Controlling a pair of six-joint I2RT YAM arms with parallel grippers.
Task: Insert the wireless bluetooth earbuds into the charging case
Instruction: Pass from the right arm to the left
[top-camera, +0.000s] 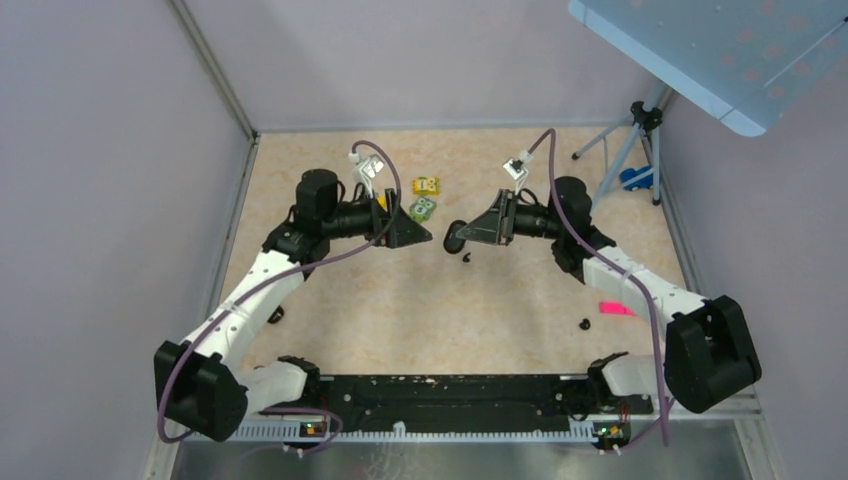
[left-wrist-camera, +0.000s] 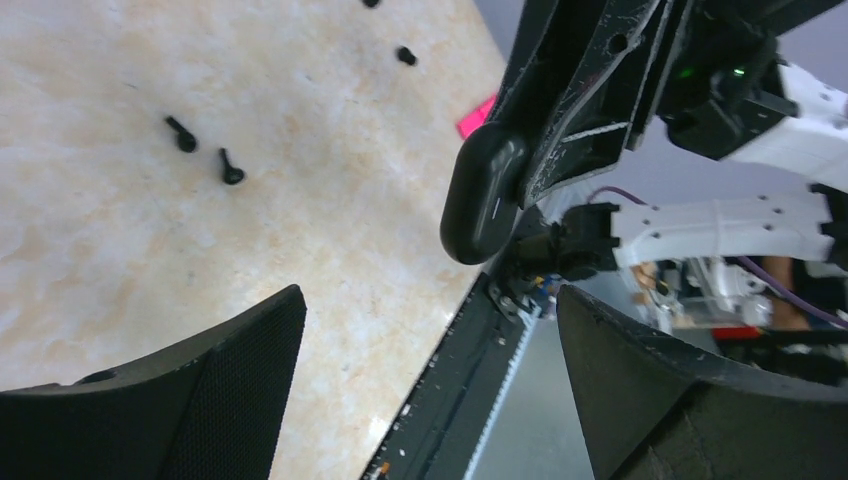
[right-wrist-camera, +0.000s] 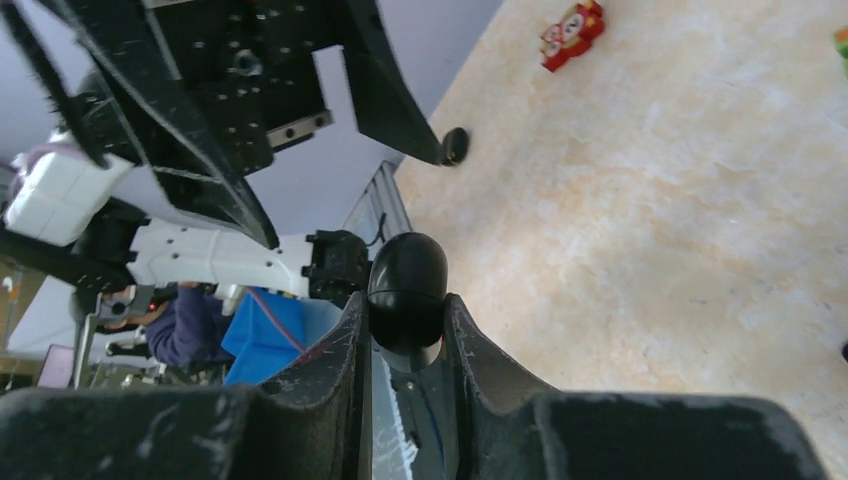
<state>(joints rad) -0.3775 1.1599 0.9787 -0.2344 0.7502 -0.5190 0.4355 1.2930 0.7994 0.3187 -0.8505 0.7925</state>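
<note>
The charging case (top-camera: 455, 238) is a black rounded puck that looks closed. My right gripper (top-camera: 470, 236) is shut on it and holds it above the table; in the right wrist view the case (right-wrist-camera: 407, 280) sits pinched between the fingers (right-wrist-camera: 340, 350). My left gripper (top-camera: 424, 237) is open and empty, facing the case from the left with a small gap; the left wrist view shows the case (left-wrist-camera: 485, 195) ahead of its spread jaws. Two earbuds (left-wrist-camera: 182, 135) (left-wrist-camera: 230, 168), tiny, black and stemmed, lie on the table under the case, seen as a speck (top-camera: 466, 257) from above.
A yellow block (top-camera: 426, 185) and a green block (top-camera: 422, 208) sit just behind the left gripper. A pink tag (top-camera: 615, 308) and a small black bit (top-camera: 585, 324) lie near the right arm. A tripod (top-camera: 630, 140) stands at the back right.
</note>
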